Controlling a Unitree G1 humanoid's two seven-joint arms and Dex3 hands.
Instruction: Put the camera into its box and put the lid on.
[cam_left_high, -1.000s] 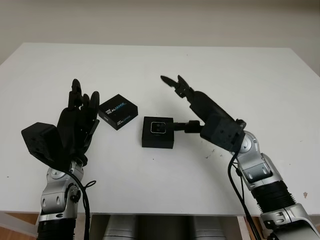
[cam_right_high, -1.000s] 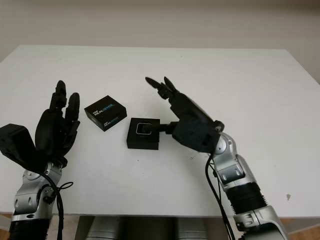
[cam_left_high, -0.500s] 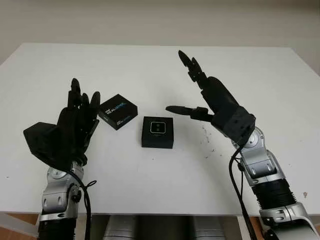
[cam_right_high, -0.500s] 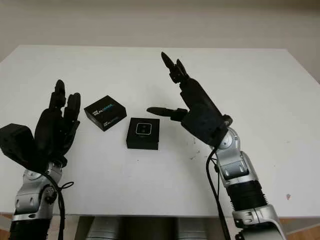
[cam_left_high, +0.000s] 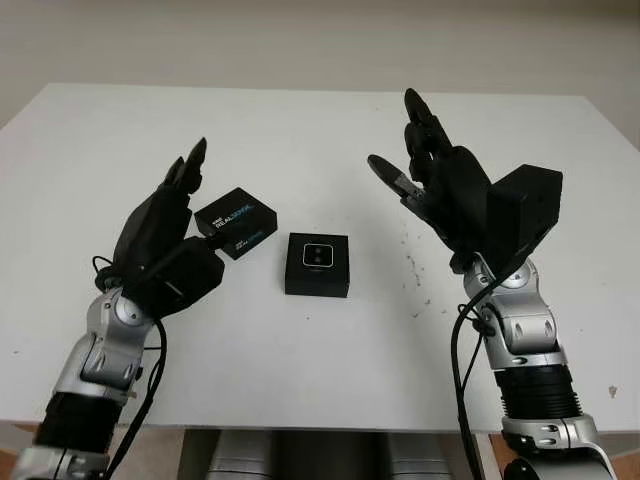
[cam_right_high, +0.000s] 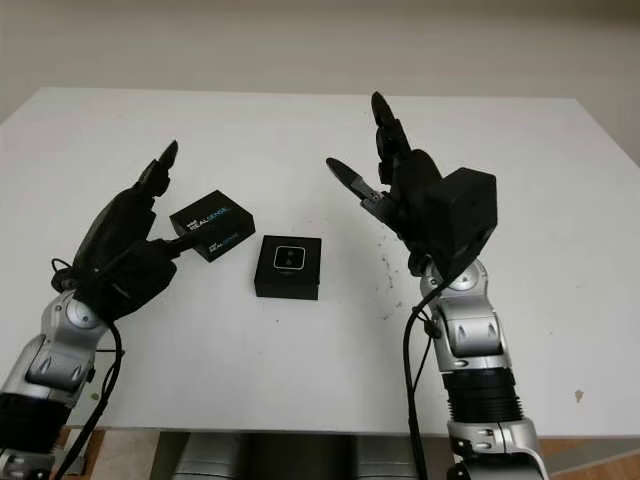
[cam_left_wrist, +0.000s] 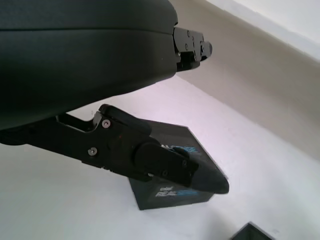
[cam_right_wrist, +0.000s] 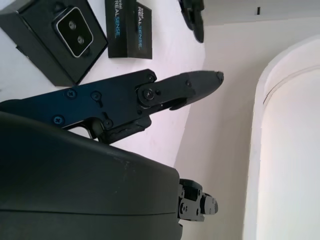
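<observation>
Camera (cam_left_high: 318, 255) sat in its open box (cam_left_high: 317, 281) at the table's (cam_left_high: 320, 130) centre, lid (cam_left_high: 237, 222) lying just left of it. Left hand (cam_left_high: 165, 240) was open, holding nothing, reaching low toward the lid. Right hand (cam_left_high: 440, 190) was raised well clear, open and unladen. Left wrist view showed one finger (cam_left_wrist: 165, 160) crossing before the lid. Right wrist view took in the box, the lid and a finger (cam_right_wrist: 170, 90).

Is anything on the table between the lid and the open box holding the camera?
No. In the left eye view, a narrow strip of bare white table separates the lid from the box.
</observation>
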